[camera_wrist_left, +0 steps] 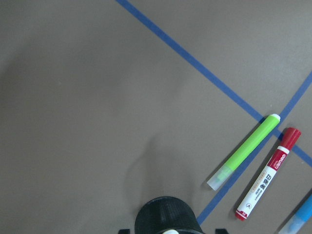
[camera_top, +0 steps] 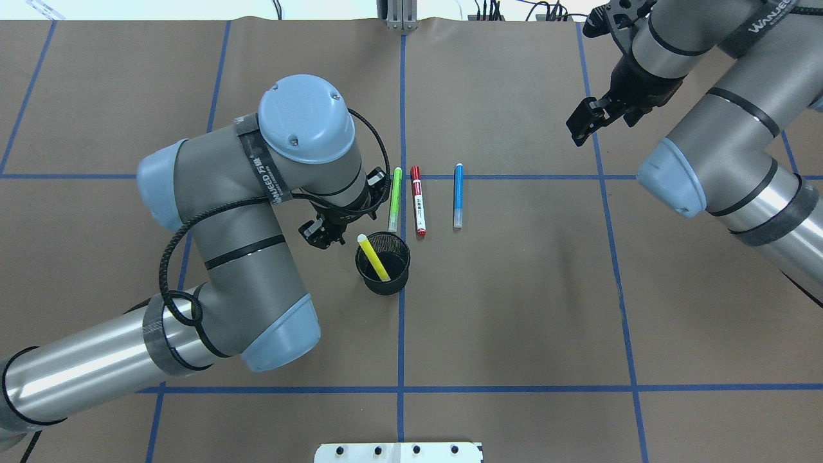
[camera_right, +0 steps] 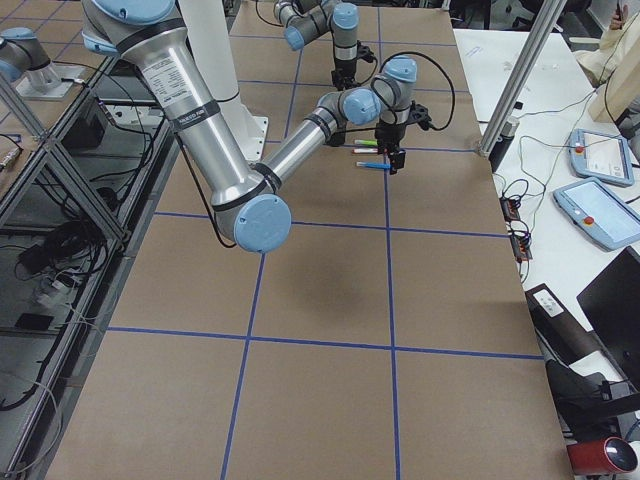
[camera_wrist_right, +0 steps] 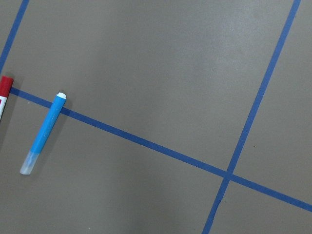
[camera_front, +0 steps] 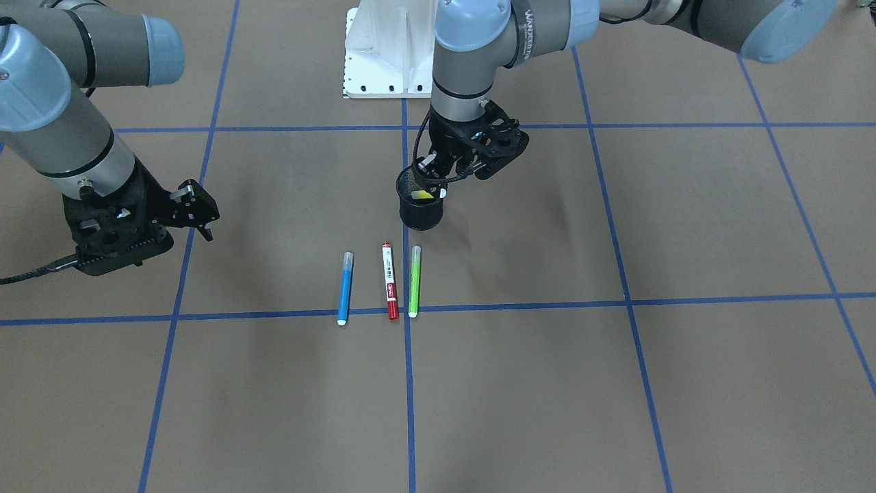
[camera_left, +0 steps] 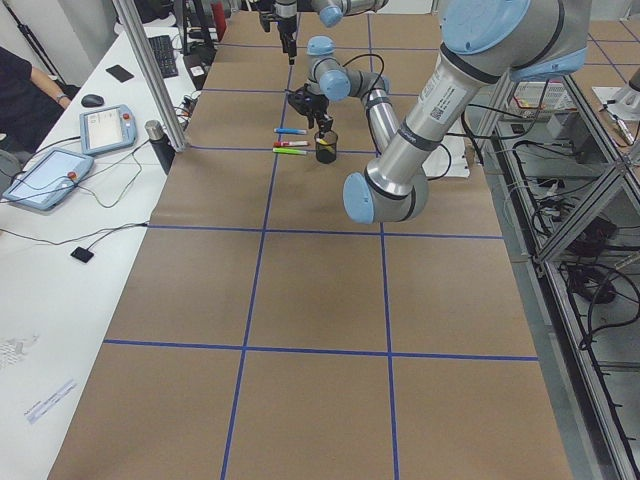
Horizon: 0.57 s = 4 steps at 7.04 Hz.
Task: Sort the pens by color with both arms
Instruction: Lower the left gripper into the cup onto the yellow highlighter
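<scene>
A yellow pen (camera_top: 373, 257) leans inside the black mesh cup (camera_top: 384, 287), its white top end sticking out over the rim. My left gripper (camera_top: 326, 234) hovers just above that end, open, with the pen's tip (camera_wrist_left: 169, 232) between the spread fingers. Beyond the cup lie three pens side by side: lime green (camera_top: 395, 199), white with red cap (camera_top: 418, 200) and blue (camera_top: 458, 195). My right gripper (camera_top: 586, 122) hangs open and empty well off to the right of the row, above the table; its wrist view shows the blue pen (camera_wrist_right: 43, 134).
Blue tape lines (camera_front: 408, 383) divide the brown table into squares. The white pedestal base (camera_front: 390, 55) stands behind the cup. Beside the table's far edge runs a white bench with tablets (camera_left: 50, 175), where a person's sleeve (camera_left: 20, 90) shows.
</scene>
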### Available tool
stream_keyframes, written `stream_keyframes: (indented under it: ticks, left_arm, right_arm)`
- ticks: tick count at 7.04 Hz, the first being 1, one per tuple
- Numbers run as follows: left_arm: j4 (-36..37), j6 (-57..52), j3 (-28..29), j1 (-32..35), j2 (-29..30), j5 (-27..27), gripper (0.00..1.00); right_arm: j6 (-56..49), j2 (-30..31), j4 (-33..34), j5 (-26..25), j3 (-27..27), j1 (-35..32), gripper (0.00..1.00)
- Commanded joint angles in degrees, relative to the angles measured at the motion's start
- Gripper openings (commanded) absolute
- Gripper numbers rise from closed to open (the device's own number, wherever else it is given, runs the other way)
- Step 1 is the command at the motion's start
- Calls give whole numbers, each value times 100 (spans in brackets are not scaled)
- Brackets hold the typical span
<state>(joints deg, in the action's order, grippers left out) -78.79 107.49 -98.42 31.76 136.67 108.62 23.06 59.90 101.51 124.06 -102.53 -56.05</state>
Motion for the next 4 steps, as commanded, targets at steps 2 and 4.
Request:
stream_keyframes:
  ticks: [2, 4]
  left_arm:
    - [389, -436, 499, -47, 439, -60, 66]
    - [575, -598, 508, -29, 457, -139, 66]
  right_arm:
    - [-65, 13, 0, 136, 5, -81, 99]
    - [-65, 13, 0, 136, -4, -81, 99]
